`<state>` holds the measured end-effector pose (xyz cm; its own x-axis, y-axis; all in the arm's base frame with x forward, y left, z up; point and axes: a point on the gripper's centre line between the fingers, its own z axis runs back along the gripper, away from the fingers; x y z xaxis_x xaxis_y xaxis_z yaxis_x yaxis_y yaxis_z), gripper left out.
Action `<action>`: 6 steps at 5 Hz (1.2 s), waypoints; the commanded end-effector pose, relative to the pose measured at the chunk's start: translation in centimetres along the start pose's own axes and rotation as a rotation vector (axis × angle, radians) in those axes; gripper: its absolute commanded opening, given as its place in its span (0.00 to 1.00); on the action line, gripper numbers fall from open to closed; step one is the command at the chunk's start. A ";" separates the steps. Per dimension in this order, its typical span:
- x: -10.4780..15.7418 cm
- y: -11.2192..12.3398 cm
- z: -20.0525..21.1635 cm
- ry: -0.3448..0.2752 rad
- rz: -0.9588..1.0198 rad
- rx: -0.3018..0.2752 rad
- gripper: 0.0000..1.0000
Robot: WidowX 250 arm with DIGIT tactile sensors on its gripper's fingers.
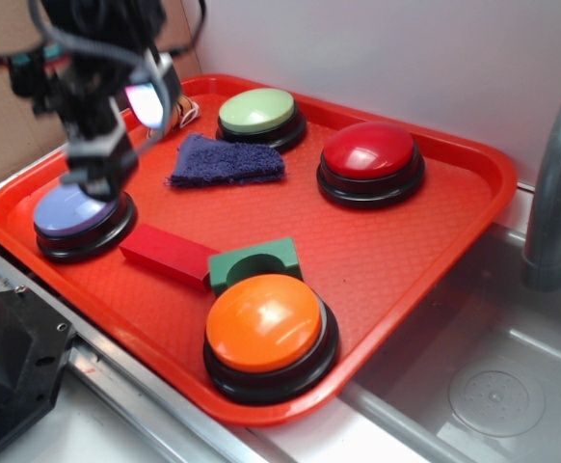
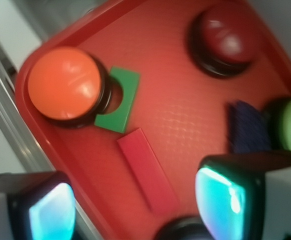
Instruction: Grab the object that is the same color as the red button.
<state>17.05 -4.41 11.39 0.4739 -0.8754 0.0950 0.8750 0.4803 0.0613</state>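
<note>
Surface, exterior view: red tray (image 1: pixel 473 183) beside a steel sink (image 1: pixel 493 386).
Gripper (image 1: pixel 95 183): above the purple button (image 1: pixel 73 214) at the tray's left; finger spread hard to tell here.
Red block (image 1: pixel 168 254): flat on the tray, touching the green block (image 1: pixel 254 263).
Red button (image 1: pixel 369 151): far right.
Wrist view, gripper (image 2: pixel 135 210): fingers (image 2: pixel 220 197) apart, holding nothing.
Red block (image 2: pixel 146 169): between the fingers, untouched.
Green block (image 2: pixel 118 100): against the orange button (image 2: pixel 65 82).
</note>
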 end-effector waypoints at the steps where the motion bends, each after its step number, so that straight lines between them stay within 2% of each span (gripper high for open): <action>1: -0.9 1.3 -4.6 -0.033 -0.192 0.018 1.00; 3: -1.5 1.2 -8.9 -0.022 -0.276 -0.013 1.00; 4: -2.1 0.5 -9.7 -0.051 -0.319 -0.044 1.00; 5: -2.1 0.3 -10.1 -0.037 -0.312 -0.035 0.97; 6: -2.0 0.2 -10.2 -0.022 -0.306 -0.018 0.00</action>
<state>18.21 -2.69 1.37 0.2109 -0.9724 0.1003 0.9719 0.2195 0.0846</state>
